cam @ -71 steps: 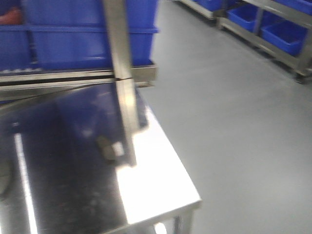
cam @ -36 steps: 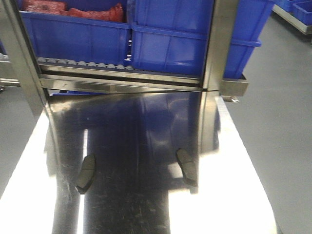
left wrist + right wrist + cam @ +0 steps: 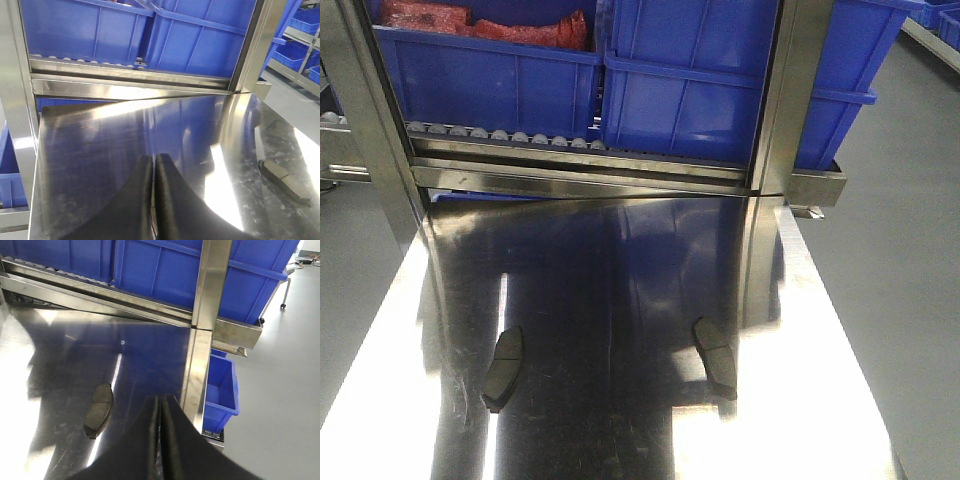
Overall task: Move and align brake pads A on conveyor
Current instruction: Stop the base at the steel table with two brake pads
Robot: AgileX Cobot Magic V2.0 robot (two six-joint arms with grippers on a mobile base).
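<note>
Two brake pads A lie flat on a shiny steel table, a left pad [image 3: 504, 367] and a right pad [image 3: 715, 355], about a third of the table's width apart. Neither gripper shows in the front view. In the left wrist view my left gripper [image 3: 153, 158] is shut with nothing in it, above the bare steel, and one pad [image 3: 284, 175] lies well to its right. My right gripper [image 3: 160, 399] is also shut and empty, and a pad [image 3: 99, 410] lies to its left on the table. The conveyor is this steel table.
A steel rack with blue bins [image 3: 670, 90] on a roller track [image 3: 500, 135] stands at the table's far edge. Its upright post [image 3: 780, 100] rises at the back right. Grey floor [image 3: 910, 300] lies past the table's right edge [image 3: 840, 330]. A small blue bin [image 3: 222, 390] sits low beside the table.
The front view has swung left from the table's right corner and floor to face the rack squarely. Both pads now show and lie still on the steel.
</note>
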